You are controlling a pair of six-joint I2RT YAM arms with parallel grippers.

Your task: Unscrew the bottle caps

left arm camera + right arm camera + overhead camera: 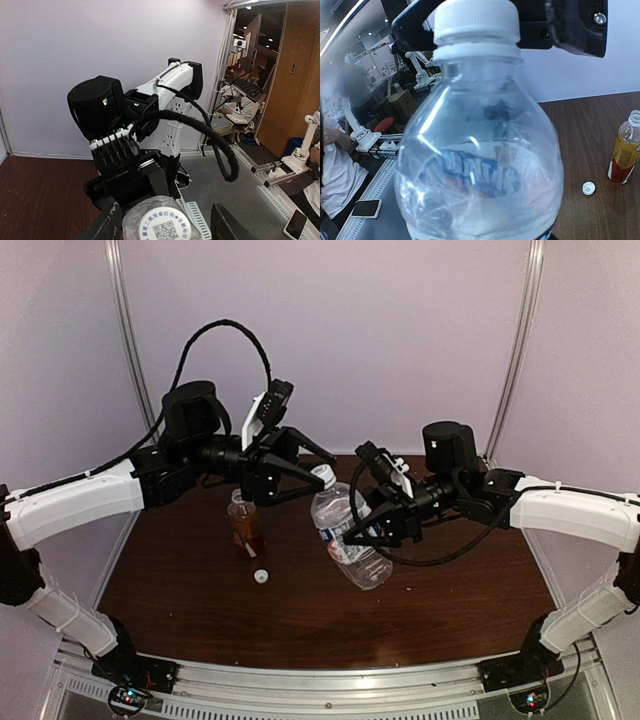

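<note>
Over table point(460, 590) | right end effector point(368, 530) clamped on clear bottle point(335, 510), grip partly hidden | left end effector point(325, 472) apart around cap point(474, 20)

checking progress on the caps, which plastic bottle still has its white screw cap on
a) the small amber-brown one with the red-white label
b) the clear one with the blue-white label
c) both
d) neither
B: the clear plastic bottle with the blue-white label wears its white screw cap, while the small amber-brown bottle stands open-necked, a loose round white cap lying on the brown table beside it.
</note>
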